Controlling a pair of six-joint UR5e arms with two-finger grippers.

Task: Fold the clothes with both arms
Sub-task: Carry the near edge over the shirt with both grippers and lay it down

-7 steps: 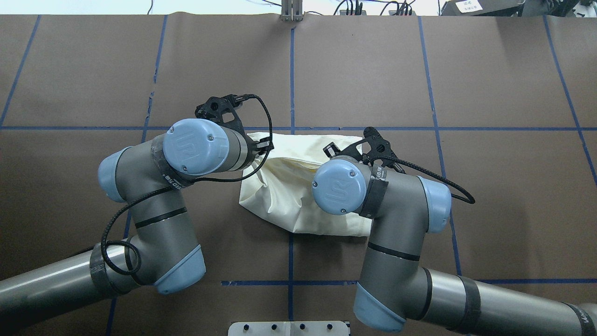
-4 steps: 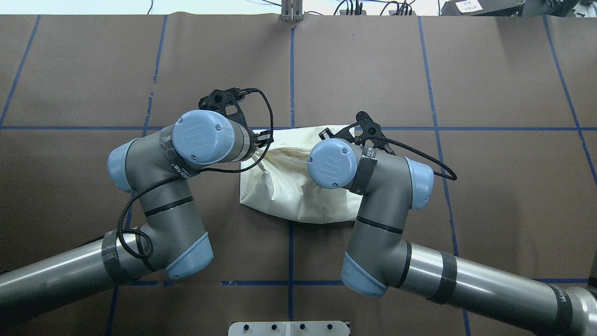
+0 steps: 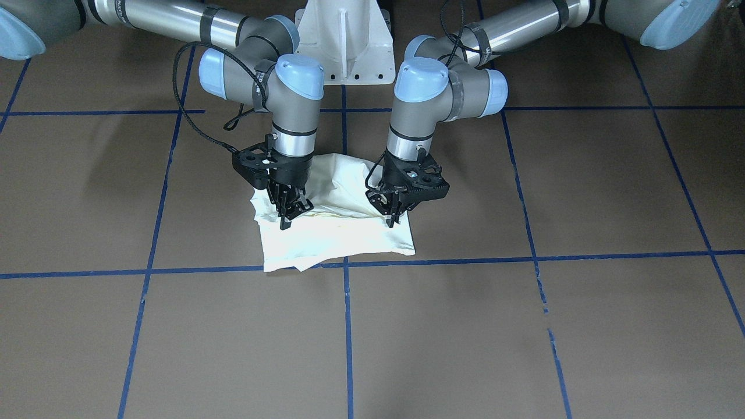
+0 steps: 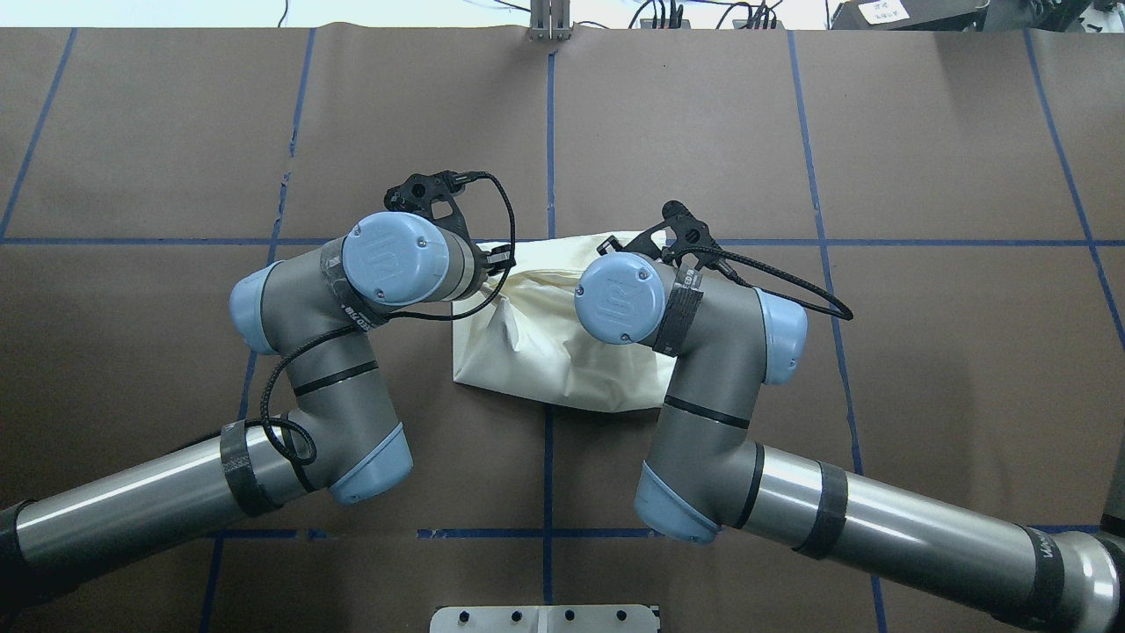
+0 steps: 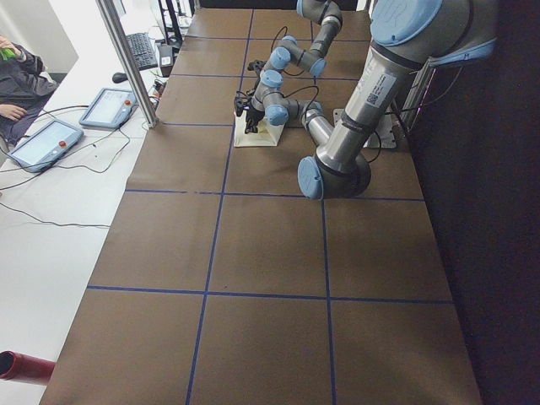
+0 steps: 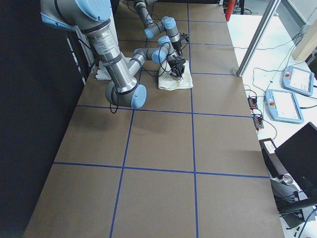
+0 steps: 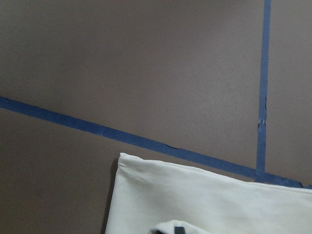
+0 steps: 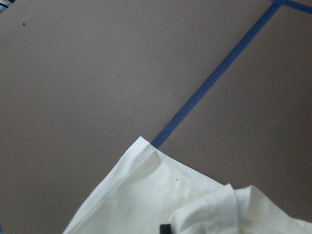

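Observation:
The cream shirt (image 3: 337,241) lies as a folded bundle on the brown table, with no print showing. It also shows in the overhead view (image 4: 527,352). My left gripper (image 3: 393,219) is shut on a fold of the shirt at its right side in the front-facing view. My right gripper (image 3: 289,216) is shut on a fold at the opposite side. Both point down at a slant and hold the fold just above the lower layer. The left wrist view shows the shirt's corner (image 7: 209,200) and the right wrist view shows another corner (image 8: 146,195). In the overhead view the wrists partly hide both grippers.
The table (image 4: 791,132) is covered in brown paper with a grid of blue tape lines (image 3: 524,256). The white pedestal base (image 3: 343,52) stands behind the shirt. Tablets (image 5: 105,107) and cables lie on the white bench past the table's far edge.
Both arms have moved away from the robot's base toward the far tape line, carrying the held fold with them. The visible shirt has become shorter front to back.

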